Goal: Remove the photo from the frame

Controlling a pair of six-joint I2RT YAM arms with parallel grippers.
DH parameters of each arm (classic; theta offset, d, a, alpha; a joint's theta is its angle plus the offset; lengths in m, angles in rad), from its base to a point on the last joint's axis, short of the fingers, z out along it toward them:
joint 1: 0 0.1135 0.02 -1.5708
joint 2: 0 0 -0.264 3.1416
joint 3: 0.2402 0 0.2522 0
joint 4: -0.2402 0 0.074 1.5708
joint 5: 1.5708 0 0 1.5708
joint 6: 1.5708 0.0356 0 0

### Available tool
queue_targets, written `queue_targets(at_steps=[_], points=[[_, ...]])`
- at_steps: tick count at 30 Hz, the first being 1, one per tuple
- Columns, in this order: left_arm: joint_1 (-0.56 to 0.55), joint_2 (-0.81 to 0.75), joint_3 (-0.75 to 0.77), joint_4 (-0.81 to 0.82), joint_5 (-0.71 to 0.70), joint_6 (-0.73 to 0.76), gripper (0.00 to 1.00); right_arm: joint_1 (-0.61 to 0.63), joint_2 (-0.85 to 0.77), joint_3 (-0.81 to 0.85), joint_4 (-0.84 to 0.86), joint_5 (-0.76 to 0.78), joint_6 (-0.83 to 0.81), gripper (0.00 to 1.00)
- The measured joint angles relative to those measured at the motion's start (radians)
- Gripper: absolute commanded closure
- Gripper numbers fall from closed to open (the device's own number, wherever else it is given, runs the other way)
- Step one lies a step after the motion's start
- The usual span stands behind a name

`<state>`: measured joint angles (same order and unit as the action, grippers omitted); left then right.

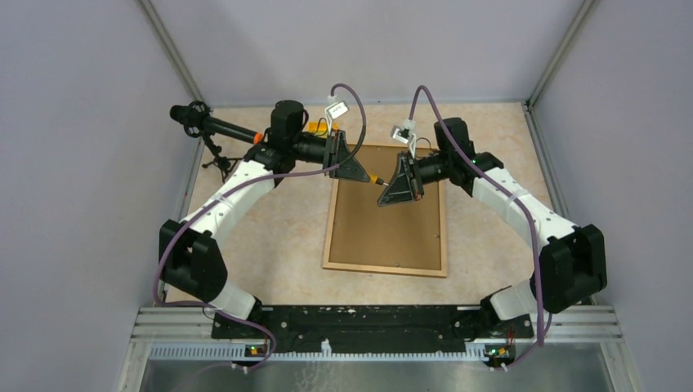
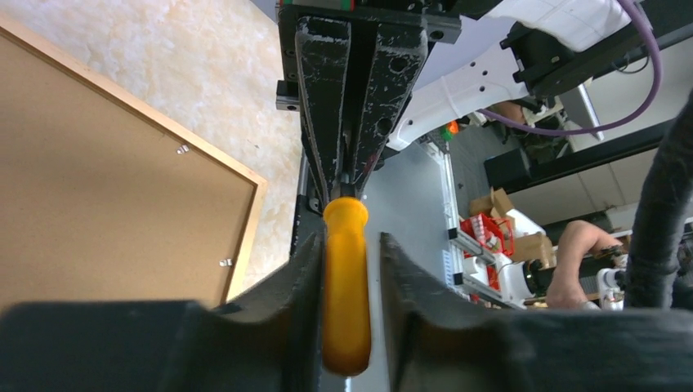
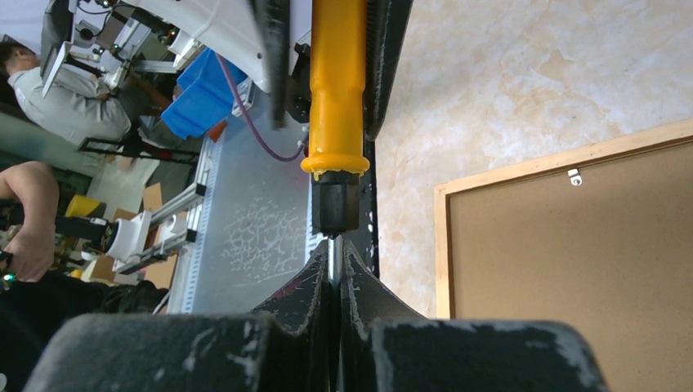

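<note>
Pinching the screwdriver shaft — right fingers, while left fingers flank its handle.

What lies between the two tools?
A yellow-handled screwdriver: handle inside the left tool, shaft pinched in the right tool. Both wrist views show it.

We get the tabletop from high behind the arm bases, looking down. Wrist cams sit close, facing each other; all three share the screwdriver and frame.
</note>
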<state>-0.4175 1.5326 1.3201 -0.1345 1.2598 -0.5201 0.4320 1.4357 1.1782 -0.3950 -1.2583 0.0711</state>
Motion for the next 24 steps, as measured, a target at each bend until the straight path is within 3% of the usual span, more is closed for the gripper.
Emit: queue_targets(at_steps=[5, 8, 15, 18, 19, 22, 24], points=[[0.002, 0.000, 0.000, 0.000, -0.002, 0.003, 0.50, 0.000, 0.000, -0.014, -0.010, 0.001, 0.000, 1.00], [0.003, 0.000, 0.000, 0.000, -0.003, 0.002, 0.51, 0.000, 0.000, -0.014, -0.009, 0.001, 0.000, 1.00], [0.004, 0.000, 0.000, 0.000, -0.005, -0.002, 0.67, 0.000, 0.000, -0.014, -0.008, 0.001, 0.000, 1.00], [0.004, 0.000, 0.000, 0.000, -0.006, -0.002, 0.79, 0.000, 0.000, -0.014, -0.008, 0.000, 0.000, 1.00], [0.004, 0.000, 0.000, 0.000, -0.009, -0.001, 0.83, 0.000, 0.000, -0.014, -0.008, -0.001, 0.000, 0.98], [0.004, 0.000, 0.000, -0.001, -0.014, 0.014, 1.00, 0.000, 0.000, -0.014, -0.012, -0.002, -0.002, 0.61], [0.005, 0.000, 0.001, -0.026, -0.028, 0.055, 1.00, -0.007, 0.001, -0.013, -0.027, -0.001, -0.014, 0.42]])
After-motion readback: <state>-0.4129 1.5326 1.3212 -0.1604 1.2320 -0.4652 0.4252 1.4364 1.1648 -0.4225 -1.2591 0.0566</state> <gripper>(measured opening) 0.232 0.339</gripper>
